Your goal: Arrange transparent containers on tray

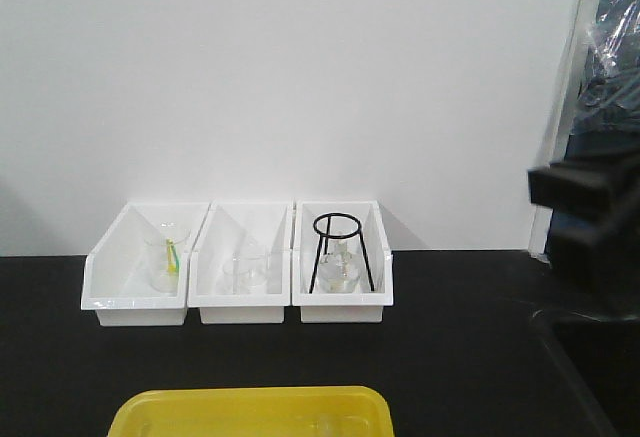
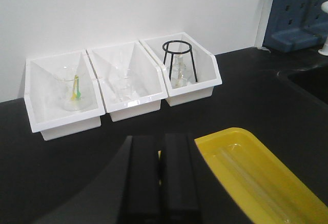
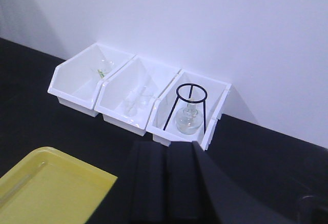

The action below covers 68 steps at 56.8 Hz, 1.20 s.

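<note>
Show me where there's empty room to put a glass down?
Bare black table lies between the white bins and the yellow tray, and right of both. The tray looks mostly bare. The bins hold some glassware, with room to spare.

Three white bins side by side against a white wall, on a black counter. In the rightmost, a black ring stand over a clear flask. In the middle bin, small beakers, faint. In the left bin, a beaker with something green inside. Yellow tray at lower left, near the right gripper, fingers pressed together, nothing between.
</note>
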Motion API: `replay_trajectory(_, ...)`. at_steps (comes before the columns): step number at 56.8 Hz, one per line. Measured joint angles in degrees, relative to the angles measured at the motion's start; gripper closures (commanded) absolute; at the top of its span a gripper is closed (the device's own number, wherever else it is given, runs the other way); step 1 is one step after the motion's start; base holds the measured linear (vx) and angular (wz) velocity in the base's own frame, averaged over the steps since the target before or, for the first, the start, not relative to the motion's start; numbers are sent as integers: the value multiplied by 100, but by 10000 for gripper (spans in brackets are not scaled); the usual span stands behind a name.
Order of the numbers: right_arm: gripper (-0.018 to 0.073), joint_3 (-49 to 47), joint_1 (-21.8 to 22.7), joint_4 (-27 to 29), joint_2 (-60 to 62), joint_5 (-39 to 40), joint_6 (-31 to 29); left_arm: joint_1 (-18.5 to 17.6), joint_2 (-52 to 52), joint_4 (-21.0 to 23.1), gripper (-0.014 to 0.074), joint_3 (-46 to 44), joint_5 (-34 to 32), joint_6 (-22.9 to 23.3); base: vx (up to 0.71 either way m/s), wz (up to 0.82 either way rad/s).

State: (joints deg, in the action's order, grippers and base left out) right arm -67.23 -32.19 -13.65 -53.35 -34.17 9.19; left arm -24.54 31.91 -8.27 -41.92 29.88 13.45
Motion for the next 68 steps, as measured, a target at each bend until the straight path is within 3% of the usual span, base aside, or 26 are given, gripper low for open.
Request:
replay_trajectory(9,568,1881,0,-559,1234,970,885,0,-864,79,596,576,-4,5,0,0)
replay_trajectory(18,568,2704,0,-1335,1812,1423,1656,0,-1239,102,596,830,-41,5,0,0)
replay_trajectory(27,568,2799,0,-1627,1906,1572,1879,0,-1250,114,596,861,-53,5,0,0)
replay_trajectory(61,568,2803,0,-1642,1906,1596,1935,0,-1250,114,596,861,-53,5,0,0)
replay_trajectory(68,568,2803,0,-1646,1906,1601,1935,0,-1399,108,596,927,-119,-401,0,0)
